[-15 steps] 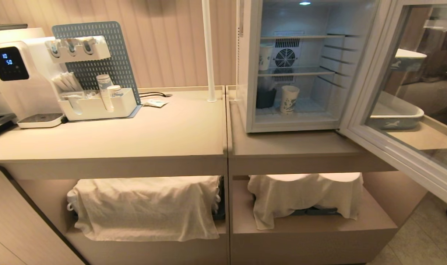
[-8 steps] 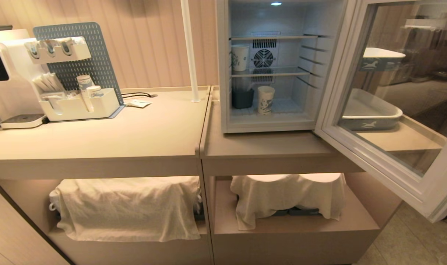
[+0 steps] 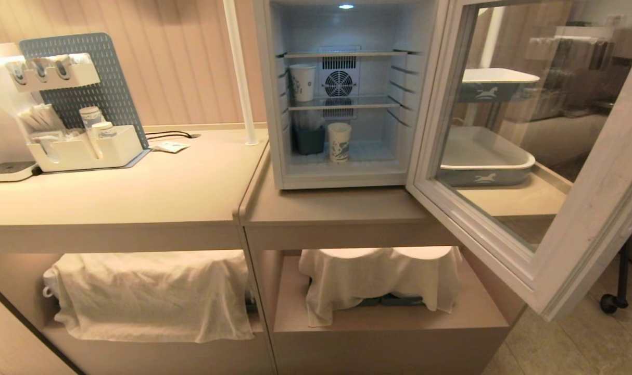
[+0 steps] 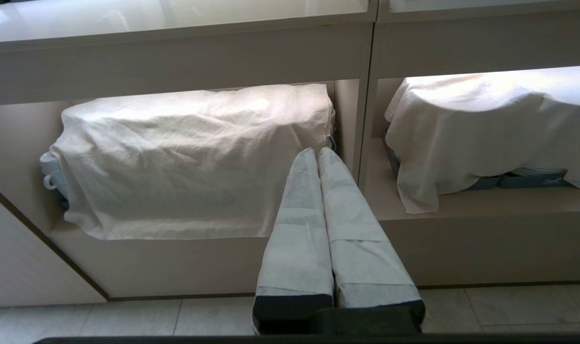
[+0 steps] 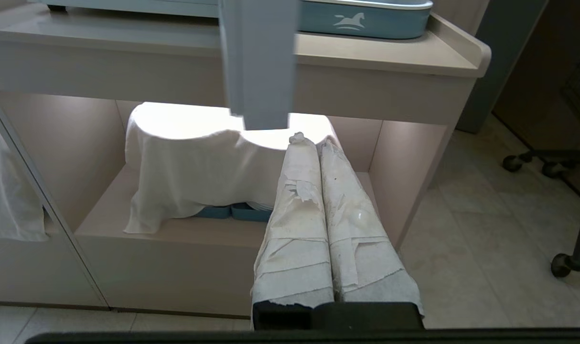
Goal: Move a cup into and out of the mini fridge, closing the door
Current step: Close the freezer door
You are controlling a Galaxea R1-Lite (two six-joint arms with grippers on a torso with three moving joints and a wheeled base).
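Shift: whole scene has slid leftward across the head view since a second ago; the camera moved, not the things.
Mini fridge [image 3: 274, 104]: stands on the desk [image 3: 347, 208].
Door [image 3: 581, 229]: swung wide open to the right.
Cup [image 3: 339, 142]: upright on the fridge floor, just beside a dark container [image 3: 308, 140].
Second cup [image 3: 302, 82]: on the middle shelf.
Left hand [image 4: 317, 152]: fingers pressed together, empty, low before the cloth-covered shelf [image 4: 194, 157].
Right hand [image 5: 311, 139]: pressed together, empty, below the door's edge.
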